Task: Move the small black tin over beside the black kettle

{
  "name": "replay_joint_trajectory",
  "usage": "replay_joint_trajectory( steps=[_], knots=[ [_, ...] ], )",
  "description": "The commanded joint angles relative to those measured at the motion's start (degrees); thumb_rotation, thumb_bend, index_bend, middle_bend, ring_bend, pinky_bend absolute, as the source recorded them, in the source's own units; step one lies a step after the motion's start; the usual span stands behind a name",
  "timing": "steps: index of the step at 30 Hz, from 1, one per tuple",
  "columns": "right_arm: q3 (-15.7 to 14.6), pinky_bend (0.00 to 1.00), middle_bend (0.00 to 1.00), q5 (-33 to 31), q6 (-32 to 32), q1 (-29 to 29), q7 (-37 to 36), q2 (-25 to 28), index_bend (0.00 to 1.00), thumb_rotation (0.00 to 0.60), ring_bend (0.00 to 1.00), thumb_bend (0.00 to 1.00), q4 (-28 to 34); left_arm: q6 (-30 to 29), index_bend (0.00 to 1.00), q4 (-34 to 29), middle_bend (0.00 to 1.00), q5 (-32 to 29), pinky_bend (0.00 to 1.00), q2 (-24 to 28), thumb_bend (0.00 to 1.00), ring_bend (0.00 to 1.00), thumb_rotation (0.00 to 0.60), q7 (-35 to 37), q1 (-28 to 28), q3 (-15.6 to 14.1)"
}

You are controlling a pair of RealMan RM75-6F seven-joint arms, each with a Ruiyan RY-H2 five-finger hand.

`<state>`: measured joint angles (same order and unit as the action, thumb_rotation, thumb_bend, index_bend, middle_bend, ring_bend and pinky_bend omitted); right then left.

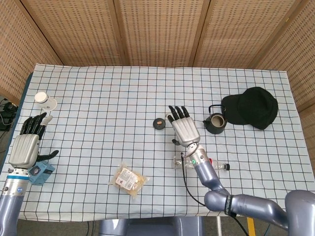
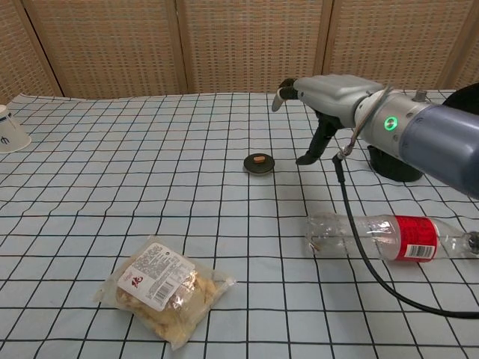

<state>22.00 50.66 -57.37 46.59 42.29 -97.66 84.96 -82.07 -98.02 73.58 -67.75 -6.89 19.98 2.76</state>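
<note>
The checked table (image 1: 123, 88) carries one small black tin (image 1: 159, 123), one black kettle (image 1: 215, 123), one black cap (image 1: 251, 107), one clear plastic bottle (image 2: 385, 236), one snack packet (image 1: 130, 179), and one white cup (image 1: 42, 98). Two robot hands are visible.

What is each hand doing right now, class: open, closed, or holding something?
Left hand: open, holding nothing.
Right hand: open, holding nothing, near the tin.

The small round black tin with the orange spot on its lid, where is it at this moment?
The small round black tin sits near the middle of the checked tablecloth in the head view, just left of the open right hand, untouched, with the black kettle farther right.
</note>
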Motion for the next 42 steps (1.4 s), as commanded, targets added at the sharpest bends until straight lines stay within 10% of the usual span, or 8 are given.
replay_joint_trajectory(
  steps=[1, 42],
  knots=[
    [0.5, 0.00, 0.00, -3.1, 1.9, 3.1, 1.2, -3.8, 0.26, 0.600, 0.00, 0.36, -5.9, 0.1, 0.00, 0.1, 0.00, 0.5, 0.00, 0.3, 0.13, 0.00, 0.600, 0.9, -0.4, 0.5],
    [0.1, 0.00, 0.01, -12.5, 15.2, 19.4, -0.7, -18.6, 0.29, 0.600, 0.00, 0.36, -39.9, 5.6, 0.00, -0.2, 0.00, 0.8, 0.00, 1.6, 0.13, 0.00, 0.600, 3.3, -1.8, 3.4]
  ],
)
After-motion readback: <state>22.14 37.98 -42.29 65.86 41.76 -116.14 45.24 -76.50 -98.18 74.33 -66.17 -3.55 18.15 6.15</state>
